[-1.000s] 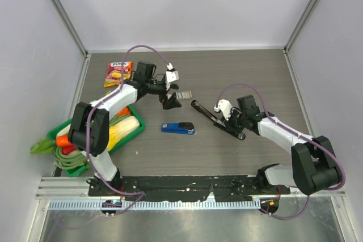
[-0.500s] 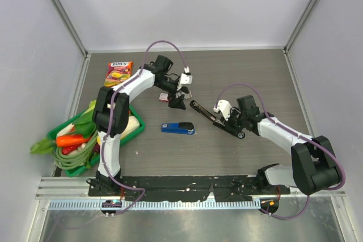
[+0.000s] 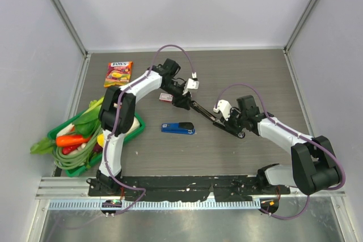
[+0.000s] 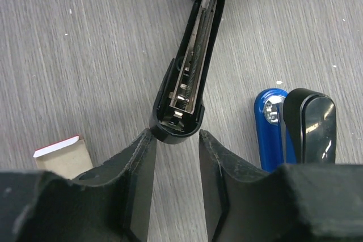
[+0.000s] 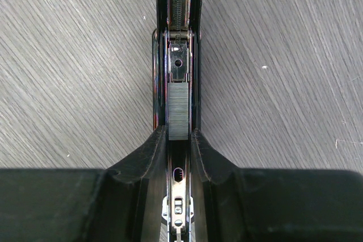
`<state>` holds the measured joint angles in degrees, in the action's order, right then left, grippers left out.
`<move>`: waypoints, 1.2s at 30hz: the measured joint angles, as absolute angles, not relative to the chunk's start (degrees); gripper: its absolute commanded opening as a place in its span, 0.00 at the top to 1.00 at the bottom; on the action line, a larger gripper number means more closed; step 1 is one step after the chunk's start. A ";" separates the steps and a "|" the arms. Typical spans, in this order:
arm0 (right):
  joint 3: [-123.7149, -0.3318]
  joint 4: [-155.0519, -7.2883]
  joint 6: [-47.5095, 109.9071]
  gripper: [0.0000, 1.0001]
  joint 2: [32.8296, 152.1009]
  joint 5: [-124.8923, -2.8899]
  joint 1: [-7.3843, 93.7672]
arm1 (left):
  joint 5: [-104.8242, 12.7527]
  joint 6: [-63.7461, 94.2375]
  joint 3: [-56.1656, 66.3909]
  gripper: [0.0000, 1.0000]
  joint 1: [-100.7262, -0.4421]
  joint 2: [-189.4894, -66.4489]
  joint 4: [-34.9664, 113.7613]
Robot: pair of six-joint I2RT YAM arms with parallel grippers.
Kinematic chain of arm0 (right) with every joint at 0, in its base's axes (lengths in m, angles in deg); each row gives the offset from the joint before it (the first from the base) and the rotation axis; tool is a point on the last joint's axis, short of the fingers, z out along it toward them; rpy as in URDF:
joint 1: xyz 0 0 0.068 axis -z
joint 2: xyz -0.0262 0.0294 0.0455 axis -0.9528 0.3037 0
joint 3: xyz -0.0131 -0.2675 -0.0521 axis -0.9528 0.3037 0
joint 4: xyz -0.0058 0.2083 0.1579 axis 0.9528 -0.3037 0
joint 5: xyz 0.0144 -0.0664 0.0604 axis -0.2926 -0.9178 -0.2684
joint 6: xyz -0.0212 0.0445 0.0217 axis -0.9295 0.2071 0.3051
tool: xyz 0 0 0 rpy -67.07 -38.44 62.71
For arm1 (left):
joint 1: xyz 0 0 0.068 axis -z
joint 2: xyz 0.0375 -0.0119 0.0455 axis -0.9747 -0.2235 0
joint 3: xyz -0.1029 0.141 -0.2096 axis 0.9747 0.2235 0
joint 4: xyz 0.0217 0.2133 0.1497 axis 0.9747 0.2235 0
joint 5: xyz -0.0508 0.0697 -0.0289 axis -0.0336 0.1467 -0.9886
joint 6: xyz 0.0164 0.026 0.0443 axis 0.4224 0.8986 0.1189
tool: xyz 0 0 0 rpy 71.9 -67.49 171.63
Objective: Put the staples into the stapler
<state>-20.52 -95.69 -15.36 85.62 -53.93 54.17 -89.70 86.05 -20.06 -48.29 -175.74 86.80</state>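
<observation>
1. Motion is seen from above: the left gripper (image 3: pixel 187 102) has been brought from the small box (image 3: pixel 165 97) to the tip of the open stapler (image 3: pixel 205 111), mid-desk toward the right edge.
2. Left wrist: its fingers (image 4: pixel 139 174) are spread beside that tip; the stapler's far end is cut off.
3. Right wrist: the staples (image 5: pixel 177 111) are seated in the channel, with the right gripper (image 5: pixel 177 138) clamped on the stapler.

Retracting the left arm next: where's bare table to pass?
Bare: the far right corner beyond the black stapler, and the near strip between the blue stapler and the base rail. Crowded: around the stapler's tip, by the small box.
</observation>
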 measured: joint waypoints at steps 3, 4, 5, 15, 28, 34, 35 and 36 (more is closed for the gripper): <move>-20.52 -95.69 -15.47 0.99 85.62 -53.90 54.17 | -88.58 84.39 -20.67 0.67 -47.83 -175.74 86.28; -20.52 -95.67 -15.49 0.99 85.62 -53.93 54.17 | -88.27 83.99 -21.02 0.67 -47.70 -175.74 86.23; -20.52 -95.67 -15.49 0.99 85.62 -53.90 54.17 | -88.17 83.64 -21.30 0.67 -47.54 -175.74 86.23; -20.52 -95.78 -15.43 0.99 85.62 -54.17 54.19 | -88.62 79.62 -22.05 0.65 -46.87 -175.69 85.60; -20.50 -95.84 -15.43 0.96 85.60 -54.14 54.52 | -92.86 73.46 -26.51 0.57 -37.84 -173.71 85.36; -20.32 -95.25 -15.38 0.76 85.49 -54.10 54.54 | -93.43 71.86 -26.40 0.54 -38.04 -173.71 85.88; -20.28 -95.23 -15.41 0.74 85.38 -54.08 54.52 | -93.48 71.73 -26.29 0.54 -38.04 -173.71 85.86; -20.19 -95.21 -15.47 0.73 85.21 -54.08 54.52 | -93.56 71.58 -26.13 0.53 -38.04 -173.71 85.84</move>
<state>-20.19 -95.21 -15.47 85.21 -54.08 54.52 -93.56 71.58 -26.13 -38.04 -173.71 85.84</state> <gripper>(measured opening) 0.260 0.454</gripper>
